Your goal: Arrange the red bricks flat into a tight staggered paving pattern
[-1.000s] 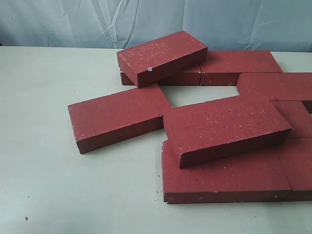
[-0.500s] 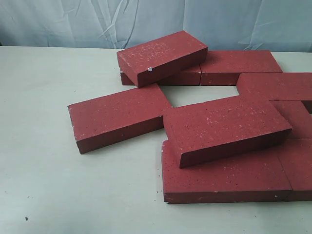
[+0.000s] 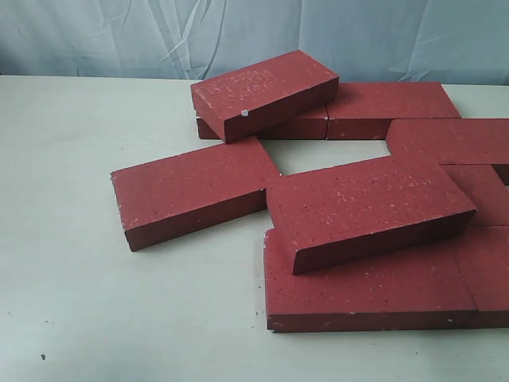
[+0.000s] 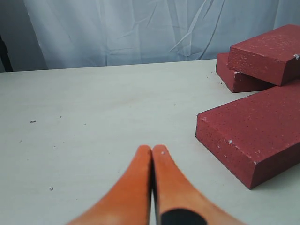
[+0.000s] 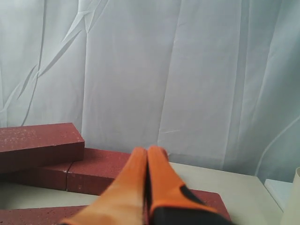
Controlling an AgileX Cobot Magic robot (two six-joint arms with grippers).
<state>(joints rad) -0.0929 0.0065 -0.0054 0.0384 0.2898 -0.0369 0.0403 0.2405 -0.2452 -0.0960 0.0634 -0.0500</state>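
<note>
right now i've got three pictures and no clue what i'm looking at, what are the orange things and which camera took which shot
This is a robot with two arms. The wide picture comes from a camera off the arms. It shows a pale table with the red bricks scattered on it, and neither arm is in sight there. The back brick and the front brick lie tilted on top of others. The other two pictures come from cameras on the wrists. The orange prongs are gripper fingers. The left gripper looks across the table toward the bricks, and the right gripper faces a white curtain. Both are shut and hold nothing.
</note>
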